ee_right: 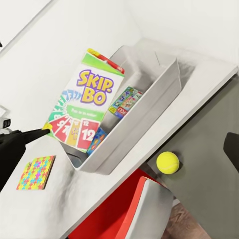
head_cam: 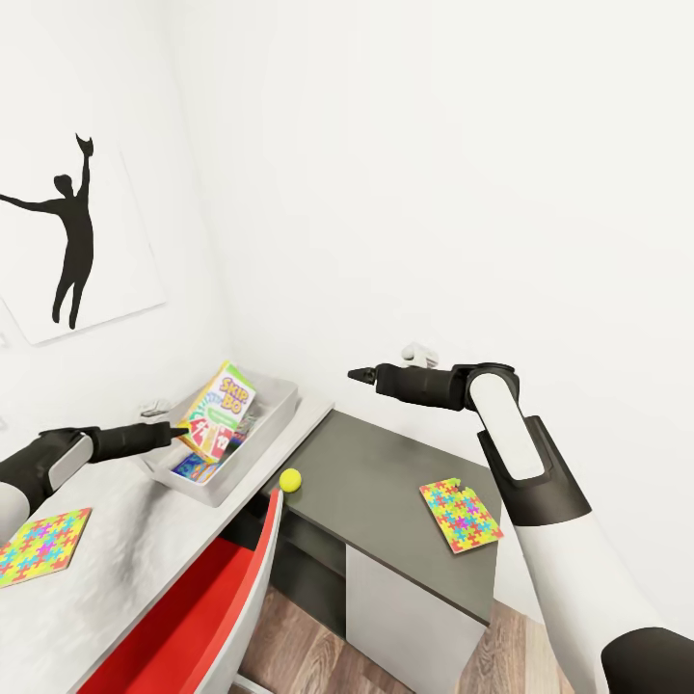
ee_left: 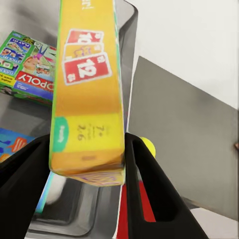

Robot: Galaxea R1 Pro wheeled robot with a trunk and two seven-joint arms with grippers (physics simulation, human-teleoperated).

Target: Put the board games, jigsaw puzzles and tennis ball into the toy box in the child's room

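Note:
My left gripper is shut on a lower corner of the SKIP-BO board game. The box stands tilted over the near end of the light grey toy box. A green-edged board game and a blue board game lie inside the tray. The tennis ball rests on the dark cabinet beside the desk edge. One jigsaw puzzle lies on the dark cabinet, another on the pale table. My right gripper hovers open and empty above the cabinet.
A red chair stands pushed under the table's edge, just below the ball. A black silhouette picture hangs on the left wall. A small white part of my right arm sits at its wrist. Wood floor shows below.

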